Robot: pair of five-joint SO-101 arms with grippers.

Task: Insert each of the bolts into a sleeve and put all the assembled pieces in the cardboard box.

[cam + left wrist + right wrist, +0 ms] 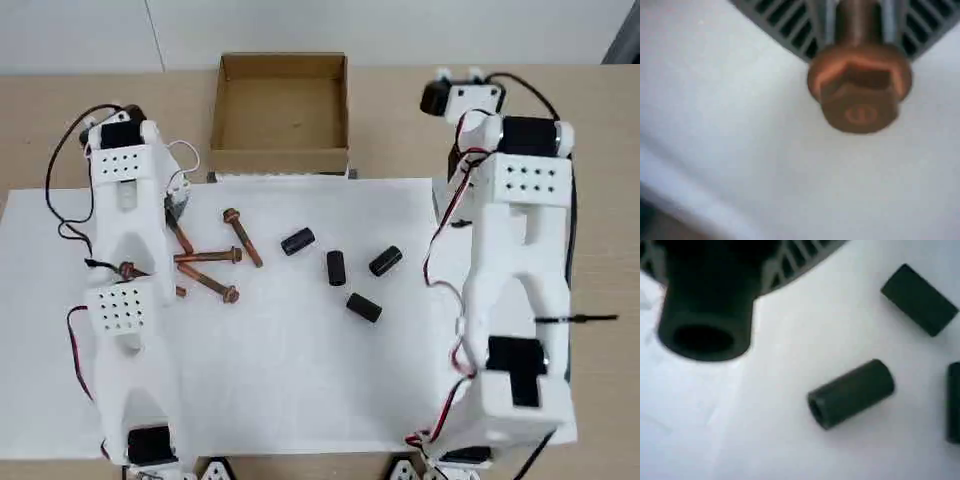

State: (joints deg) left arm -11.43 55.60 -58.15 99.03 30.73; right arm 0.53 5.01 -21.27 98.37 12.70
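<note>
Left gripper (858,17) is clamping a copper bolt (859,92) by its shank. Ribbed jaws are pressing in on both sides and the hex head is facing the wrist camera over the white sheet (740,125). Right gripper (725,252) is holding a black sleeve (705,315) with its bore turned to the lens, while three loose sleeves (850,392) are lying on the sheet beside it. From overhead, the white arms are covering both grips. That view is taking in four loose sleeves at the sheet's centre and loose bolts (210,257) clustering beside the left arm. The cardboard box (280,160) is sitting open on the table (400,110), just past the sheet's far edge.
</note>
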